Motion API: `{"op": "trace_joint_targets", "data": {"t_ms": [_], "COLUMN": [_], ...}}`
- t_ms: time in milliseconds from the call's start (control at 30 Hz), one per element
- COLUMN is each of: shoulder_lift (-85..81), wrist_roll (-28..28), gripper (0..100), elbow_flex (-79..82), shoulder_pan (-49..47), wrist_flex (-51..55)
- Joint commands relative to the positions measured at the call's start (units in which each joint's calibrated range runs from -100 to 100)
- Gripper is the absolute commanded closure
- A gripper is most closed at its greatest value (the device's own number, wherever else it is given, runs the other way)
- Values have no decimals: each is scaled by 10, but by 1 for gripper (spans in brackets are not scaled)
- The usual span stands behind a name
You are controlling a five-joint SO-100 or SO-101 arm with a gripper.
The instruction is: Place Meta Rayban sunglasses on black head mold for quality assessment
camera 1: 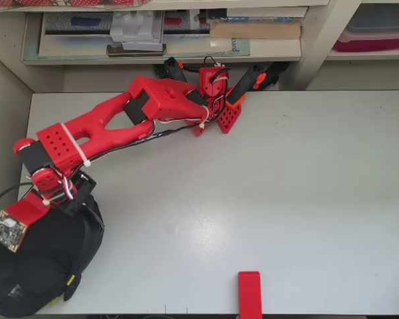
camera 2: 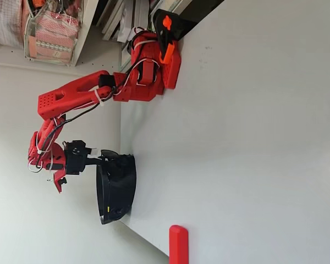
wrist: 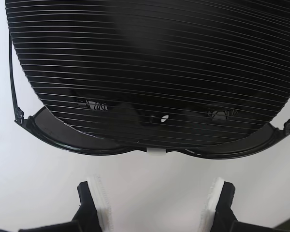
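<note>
White tabletop, shelves behind. Sunglasses sit on ribbed black head mold at table's near-left corner in overhead view. Gripper just clear of frame, white-padded fingers spread apart, empty. Red block at front edge.

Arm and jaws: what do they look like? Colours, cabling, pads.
The arm is red printed plastic with black servo blocks; one link has a perforated grid of holes. Black, white and red wires run along it, held by white zip ties. A bare green camera board sits at the wrist. The gripper has black jaws faced with white textured pads.
</note>
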Motion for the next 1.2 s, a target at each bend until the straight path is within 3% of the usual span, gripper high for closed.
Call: {"op": "trace_joint_targets", "data": {"t_ms": [0,1167], "shoulder_lift": [-8,42], "wrist_roll": [-4,-18], "gripper": [7,7], "elbow_flex": [-23,-23], "shoulder_pan": [-9,-10], "wrist_flex": [-1,-38]}}
